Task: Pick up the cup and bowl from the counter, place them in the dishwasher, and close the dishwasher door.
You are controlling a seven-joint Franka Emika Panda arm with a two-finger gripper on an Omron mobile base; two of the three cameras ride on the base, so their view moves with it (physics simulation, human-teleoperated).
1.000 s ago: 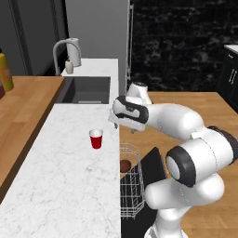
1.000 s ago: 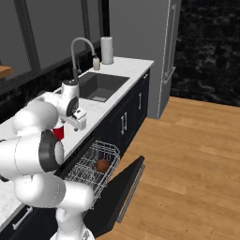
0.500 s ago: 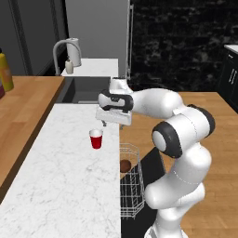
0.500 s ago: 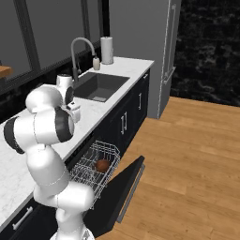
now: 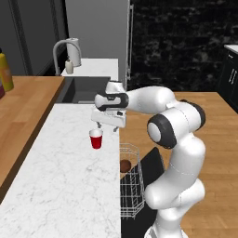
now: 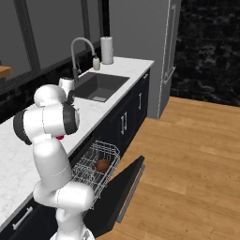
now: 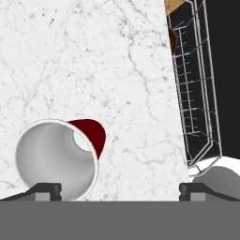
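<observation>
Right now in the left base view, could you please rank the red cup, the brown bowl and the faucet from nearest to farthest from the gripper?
1. The cup: on the counter, just below the gripper.
2. The bowl: in the dishwasher rack, lower right.
3. The faucet: behind the sink, upper left.

The white marble counter carries the upright red cup near its edge.

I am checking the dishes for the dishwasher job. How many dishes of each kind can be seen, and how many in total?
Red cup, upright on the counter: 1
Dark brown bowl, in the dishwasher rack: 1
Total: 2
</observation>
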